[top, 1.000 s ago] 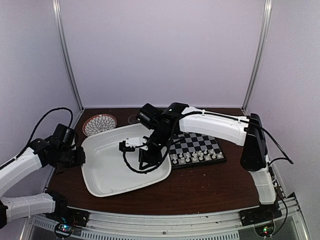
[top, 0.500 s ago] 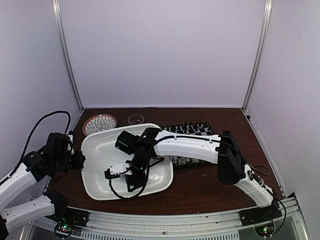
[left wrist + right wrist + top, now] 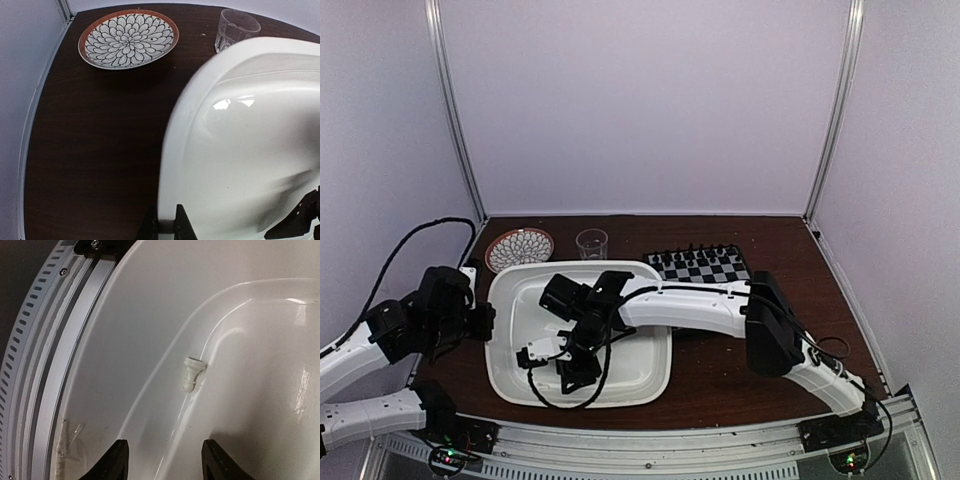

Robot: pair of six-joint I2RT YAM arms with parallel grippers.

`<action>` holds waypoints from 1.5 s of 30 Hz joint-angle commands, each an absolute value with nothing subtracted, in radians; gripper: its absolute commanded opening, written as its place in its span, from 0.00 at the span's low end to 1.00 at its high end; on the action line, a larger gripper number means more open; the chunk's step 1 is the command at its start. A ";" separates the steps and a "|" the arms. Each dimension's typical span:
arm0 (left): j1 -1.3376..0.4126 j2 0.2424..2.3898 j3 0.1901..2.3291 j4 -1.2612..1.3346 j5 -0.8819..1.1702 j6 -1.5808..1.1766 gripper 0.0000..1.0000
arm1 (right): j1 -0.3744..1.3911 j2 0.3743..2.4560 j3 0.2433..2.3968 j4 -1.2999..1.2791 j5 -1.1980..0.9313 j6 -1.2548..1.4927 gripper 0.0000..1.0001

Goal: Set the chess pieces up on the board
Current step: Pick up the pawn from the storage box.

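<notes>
**Chess piece (image 3: 192,374) lies loose in a corner of the white tray (image 3: 145,310)**

One white chess piece, pawn-shaped, lies on its side where the tray's floor curves up into its wall, at a corner on the side nearest the arm bases. The right end effector (image 3: 165,457) hangs over it with jaws apart and nothing between them, lined up just short of the piece, apparently to pick it out. The left end effector (image 3: 165,226) is clenched on the tray's left rim. That grip most likely steadies the tray so it does not slide on the tabletop (image 3: 740,390) while the other arm reaches in. No other piece shows in the parts of the tray in view. The board (image 3: 705,268) sits just right of the tray, partly hidden by the right arm, with black chessmen (image 3: 695,250) along its far edge. Beyond the tray, a patterned plate (image 3: 127,37) bears nothing and a clear glass (image 3: 236,29) looks empty.
</notes>
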State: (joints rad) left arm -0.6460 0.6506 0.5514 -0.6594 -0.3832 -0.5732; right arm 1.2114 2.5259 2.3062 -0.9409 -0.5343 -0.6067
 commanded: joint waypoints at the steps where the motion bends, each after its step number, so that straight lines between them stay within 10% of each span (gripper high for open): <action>1: -0.652 0.636 0.574 -0.659 -0.455 -0.573 0.00 | 1.225 2.582 2.333 -0.874 -0.559 -0.603 0.53; 14: -0.652 0.654 0.585 -0.661 -0.448 -0.601 0.00 | 1.271 2.709 2.434 -0.760 -0.538 -0.549 0.52; 35: -0.652 0.647 0.630 -0.706 -0.477 -0.664 0.00 | 1.282 2.661 2.440 -0.805 -0.186 -0.574 0.10; 45: -0.652 0.823 0.772 -0.873 -0.459 -0.711 0.00 | 1.216 2.523 2.432 -0.847 -0.401 -0.446 0.09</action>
